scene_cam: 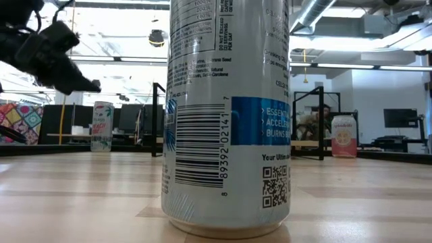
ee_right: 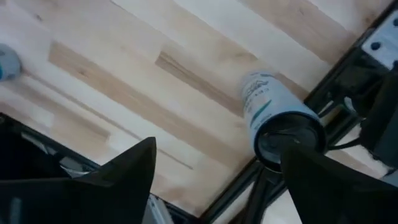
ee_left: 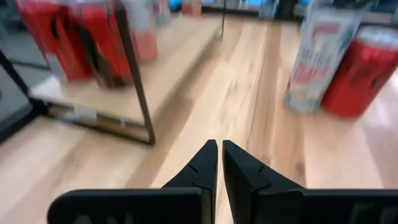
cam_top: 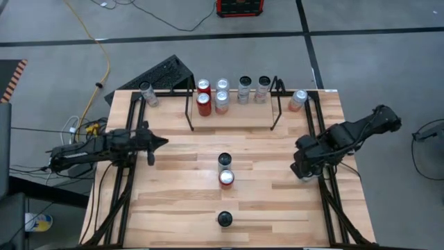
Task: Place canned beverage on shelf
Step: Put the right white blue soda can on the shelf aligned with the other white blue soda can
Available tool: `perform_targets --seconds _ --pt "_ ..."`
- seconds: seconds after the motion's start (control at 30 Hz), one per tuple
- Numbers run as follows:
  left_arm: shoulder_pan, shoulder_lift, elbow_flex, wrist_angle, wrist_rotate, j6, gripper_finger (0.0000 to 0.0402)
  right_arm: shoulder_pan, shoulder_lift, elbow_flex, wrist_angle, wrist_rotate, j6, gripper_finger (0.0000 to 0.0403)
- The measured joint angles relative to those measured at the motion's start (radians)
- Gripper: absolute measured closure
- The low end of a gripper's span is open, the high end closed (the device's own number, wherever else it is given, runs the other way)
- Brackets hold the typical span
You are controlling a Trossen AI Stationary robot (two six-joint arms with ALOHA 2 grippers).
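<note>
Right gripper spread open at the worktop's right edge, a can just in front of it

The right gripper (ee_right: 214, 171) has its fingers wide apart and isn't holding anything; a white can with teal lettering (ee_right: 277, 115) sits just past them, next to the black rail at the edge of the light wooden worktop (cam_top: 180, 194). The left gripper (cam_top: 158, 143) hangs over the left side with its fingers pressed together, empty. In the middle of the worktop stand a silver can (cam_top: 224, 161) and a red can (cam_top: 227, 179), touching, with a dark-topped can (cam_top: 225, 219) nearer the front edge. At the back, the low black wire shelf (cam_top: 232, 128) carries red and silver cans in its far row.
</note>
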Motion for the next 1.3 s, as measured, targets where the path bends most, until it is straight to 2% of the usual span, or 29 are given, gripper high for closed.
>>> perform_targets --seconds 0.1,0.2,0.37,0.43,0.6,0.77,0.9,1.0,1.17,1.3 --pt "0.000 0.000 0.000 -0.064 0.000 -0.002 0.0391 0.011 0.007 0.000 -0.005 0.003 0.035 0.0082" --pt "0.000 0.000 0.000 -0.052 0.000 -0.005 0.0391 0.031 0.007 0.000 -0.003 0.032 0.088 0.0086" --pt "0.000 0.000 0.000 -0.054 0.000 -0.005 0.0391 0.043 0.007 0.000 0.001 0.156 0.092 0.0087" --pt "0.000 0.000 0.000 -0.054 0.000 -0.005 0.0391 0.024 0.007 0.000 0.041 0.174 -0.067 0.0087" --pt "0.000 0.000 0.000 -0.054 0.001 -0.005 0.0391 -0.015 0.008 0.000 0.115 0.157 -0.626 0.0087" --pt "0.000 0.000 0.000 -0.054 0.001 -0.005 0.0391 -0.036 0.012 0.000 0.097 0.080 -1.010 0.0087" --pt "0.000 0.000 0.000 -0.054 0.001 -0.005 0.0391 -0.056 0.060 0.001 0.004 -0.019 -1.186 0.0087" --pt "-0.001 0.000 0.000 -0.054 0.003 -0.005 0.0391 -0.064 0.127 0.000 -0.003 -0.074 -1.290 0.0088" --pt "-0.001 0.000 0.000 -0.054 0.003 -0.005 0.0391 -0.051 0.246 0.004 -0.004 -0.046 -1.418 0.0088" --pt "-0.001 0.000 0.000 -0.054 0.003 -0.005 0.0391 -0.046 0.324 0.004 -0.006 -0.053 -1.424 0.0088"
